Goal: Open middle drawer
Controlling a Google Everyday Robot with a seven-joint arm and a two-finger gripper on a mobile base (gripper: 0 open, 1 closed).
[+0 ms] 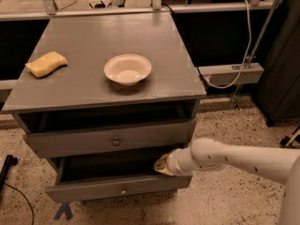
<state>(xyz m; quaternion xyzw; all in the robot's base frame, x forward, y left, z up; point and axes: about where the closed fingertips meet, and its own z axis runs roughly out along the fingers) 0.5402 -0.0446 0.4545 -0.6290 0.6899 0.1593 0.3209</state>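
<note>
The grey cabinet (pixel 108 36) shows two drawer fronts, each with a small brass knob. The lower one is the middle drawer (pixel 93 189) with its knob (pixel 123 190). It stands pulled out part way, and its dark inside shows. My gripper (pixel 162 166) is a tan tip on the white arm (pixel 234 159) that reaches in from the right. It sits at the right end of the middle drawer's opening, just above the front's top edge and under the upper drawer (pixel 70 144). Any drawer below is hidden.
A white bowl (pixel 127 69) and a yellow sponge (pixel 46 63) lie on the cabinet top. The upper drawer's knob (pixel 116 141) is left of my gripper. A blue tape mark (pixel 63 212) is on the speckled floor. A black cable (pixel 18 196) lies at the left.
</note>
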